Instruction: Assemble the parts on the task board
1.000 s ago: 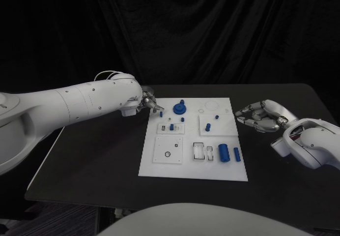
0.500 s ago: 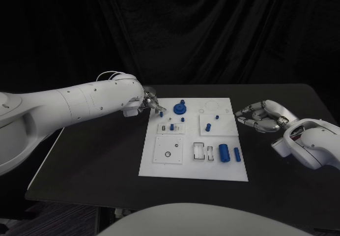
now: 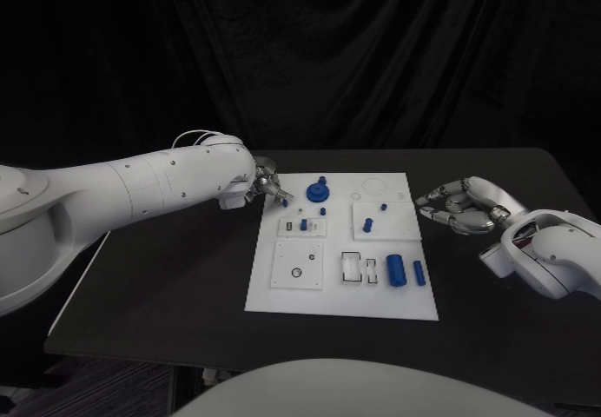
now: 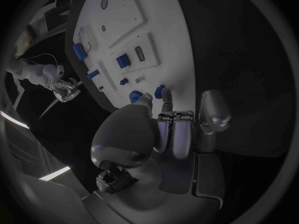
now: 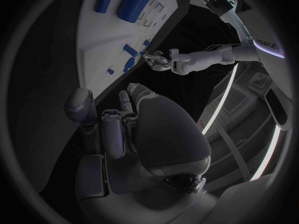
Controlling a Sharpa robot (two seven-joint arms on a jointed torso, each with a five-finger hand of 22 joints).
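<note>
At centre of the head view lies the white task board (image 3: 345,252) on the black table (image 3: 175,269). On its upper part, a blue knob-like part (image 3: 318,190) and several small blue pegs (image 3: 323,210); lower right, a thick blue cylinder (image 3: 396,269) and beside it a thinner blue bar (image 3: 419,274), both lying flat. At the board's upper left corner hovers the left hand (image 3: 260,182), fingers drawn close together near a small blue peg (image 3: 284,201) at the board edge; hard to say from above whether touching it. From the left wrist view, fingertips (image 4: 163,95) seen right at this peg (image 4: 160,90), with a second blue piece (image 4: 135,96) just beside the thumb side; real pinch or only contact cannot be told, since the fingers cover the lower part of the peg. At right of the head view, fingertips right at the board edge, sits the right hand (image 3: 459,205) over the bare table, fingers curled inward, nothing visible in them. Right wrist view gives the same hand (image 5: 118,122) with fingers bent, board just beyond the fingertips, palm inside partly hidden.
</note>
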